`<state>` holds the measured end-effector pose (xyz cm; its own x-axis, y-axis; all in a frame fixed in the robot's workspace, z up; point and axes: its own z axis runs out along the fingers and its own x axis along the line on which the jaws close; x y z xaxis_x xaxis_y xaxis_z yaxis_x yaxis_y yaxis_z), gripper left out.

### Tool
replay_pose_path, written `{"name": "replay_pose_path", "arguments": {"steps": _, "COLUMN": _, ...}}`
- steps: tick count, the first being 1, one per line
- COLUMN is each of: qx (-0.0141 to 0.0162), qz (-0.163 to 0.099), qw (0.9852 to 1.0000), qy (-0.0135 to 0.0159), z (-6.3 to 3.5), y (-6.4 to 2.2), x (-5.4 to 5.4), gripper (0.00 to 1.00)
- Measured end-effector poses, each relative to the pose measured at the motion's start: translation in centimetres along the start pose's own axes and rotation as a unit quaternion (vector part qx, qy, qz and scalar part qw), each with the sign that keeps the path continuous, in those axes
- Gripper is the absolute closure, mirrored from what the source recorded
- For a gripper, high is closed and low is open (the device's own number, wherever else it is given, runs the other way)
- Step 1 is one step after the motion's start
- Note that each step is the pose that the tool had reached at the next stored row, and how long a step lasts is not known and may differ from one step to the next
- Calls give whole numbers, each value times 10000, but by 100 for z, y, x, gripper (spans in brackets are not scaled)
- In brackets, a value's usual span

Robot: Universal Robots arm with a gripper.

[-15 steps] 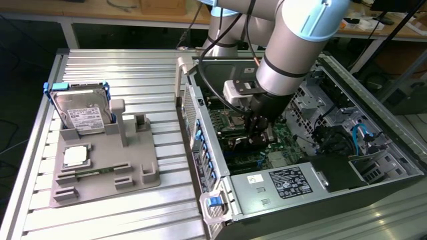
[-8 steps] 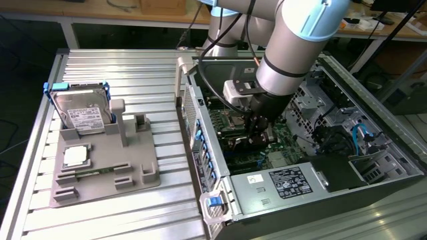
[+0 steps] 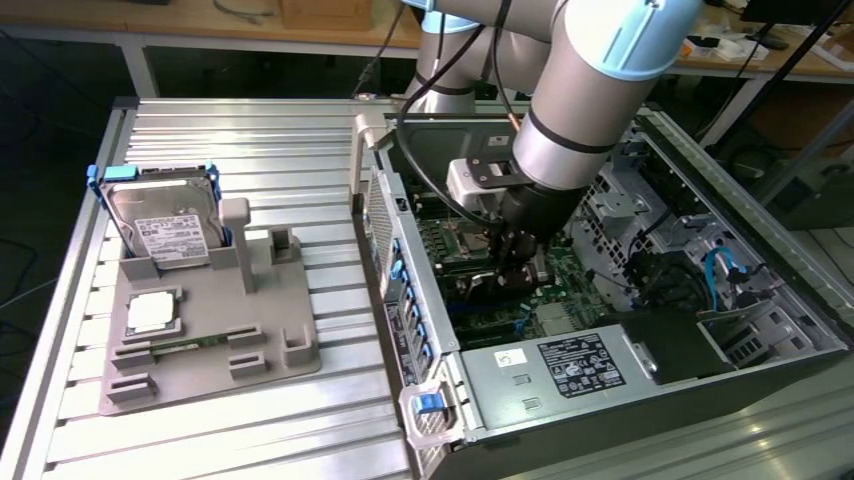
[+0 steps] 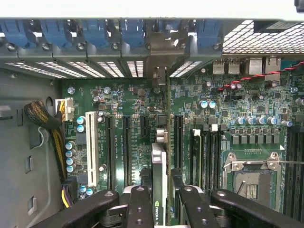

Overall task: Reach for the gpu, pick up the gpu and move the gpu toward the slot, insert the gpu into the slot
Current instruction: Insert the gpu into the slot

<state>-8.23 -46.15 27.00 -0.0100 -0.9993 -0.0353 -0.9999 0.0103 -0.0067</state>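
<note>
Robotics lab: slatted aluminium worktable (image 3: pixel 240 130), open PC case (image 3: pixel 747 250), workbenches (image 3: pixel 200 25).

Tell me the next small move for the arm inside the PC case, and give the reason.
Probably a slow, straight press toward the green motherboard. In the wrist view the tool is clamped on the thin dark card with a green board edge, held edge-on and running along the motherboard's long expansion slots. Its silver bracket end already reaches the rear openings. Whether the edge has entered a slot is hidden.

desk (image 3: pixel 240 130): lying ribbed and silver
grey fixture tray (image 3: pixel 267 365): sitting near one desk edge
open computer case (image 3: pixel 747 300): resting beside it
</note>
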Motion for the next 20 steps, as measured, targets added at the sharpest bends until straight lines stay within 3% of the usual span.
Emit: {"name": "replay_pose_path", "arguments": {"steps": 20, "qx": 0, "qz": 0, "qw": 10000, "qy": 0, "z": 44, "y": 17, "x": 2, "gripper": 73}}
